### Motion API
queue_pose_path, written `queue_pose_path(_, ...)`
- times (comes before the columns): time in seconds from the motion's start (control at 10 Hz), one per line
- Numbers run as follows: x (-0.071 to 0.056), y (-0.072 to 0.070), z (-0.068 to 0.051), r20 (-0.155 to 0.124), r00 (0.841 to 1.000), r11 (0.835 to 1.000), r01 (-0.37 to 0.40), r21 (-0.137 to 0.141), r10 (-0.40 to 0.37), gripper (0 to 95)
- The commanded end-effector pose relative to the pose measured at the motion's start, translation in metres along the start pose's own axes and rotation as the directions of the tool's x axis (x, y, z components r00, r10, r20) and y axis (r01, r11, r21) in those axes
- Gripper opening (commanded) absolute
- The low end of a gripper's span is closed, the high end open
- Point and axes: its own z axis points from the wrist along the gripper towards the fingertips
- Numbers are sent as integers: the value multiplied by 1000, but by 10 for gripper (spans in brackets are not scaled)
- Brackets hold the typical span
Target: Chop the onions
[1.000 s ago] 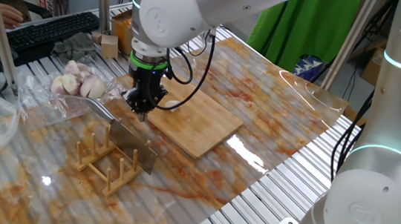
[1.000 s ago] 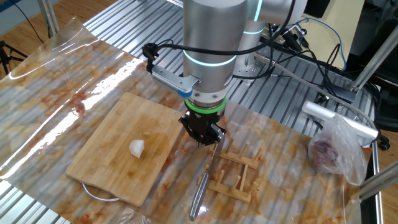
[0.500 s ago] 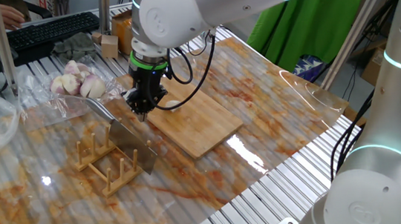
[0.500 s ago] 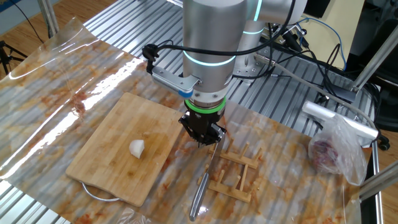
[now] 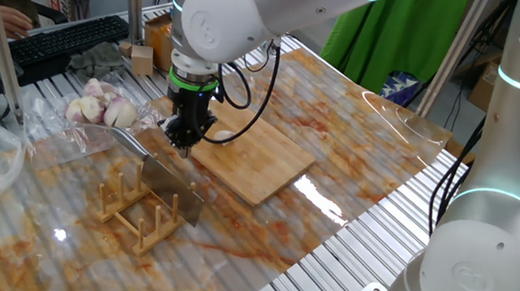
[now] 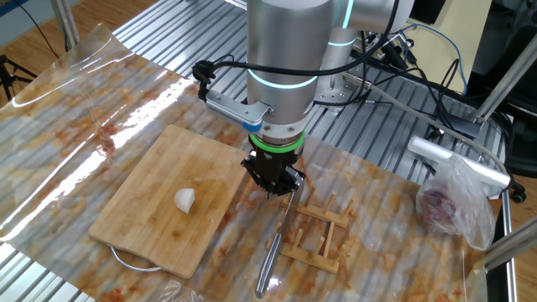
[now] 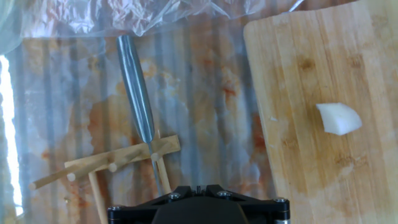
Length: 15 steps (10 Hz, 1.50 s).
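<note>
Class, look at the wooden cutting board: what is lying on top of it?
One pale onion chunk lies on the wooden cutting board, with a few tiny crumbs nearby. In one fixed view the gripper hides part of the board's edge, so that strip cannot be checked.

Two raised fixed views face the cutting board (image 5: 249,153) (image 6: 161,198) from seemingly opposite sides; hand view looks straight down, close.

Gripper (image 5: 183,146) — beside wooden board (image 5: 256,156)
</note>
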Motion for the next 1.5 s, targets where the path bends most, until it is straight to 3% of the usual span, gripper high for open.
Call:
queue_pose_path(0.1,-1,1,0,-2,1000,1000,26,-10,-26,0)
queue_pose_path(0.3,-1,1,0,-8,999,999,42,-20,-42,0)
queue_pose_path(0.4,-1,1,0,-5,997,996,70,-50,-71,0)
queue_pose_path(1.2,-8,16,-3,-5,996,995,83,-52,-84,0)
queue_pose_path(1.3,-10,16,-3,-5,996,995,83,-50,-84,190)
queue_pose_path(1.5,-11,18,-3,-4,996,995,83,-50,-84,190)
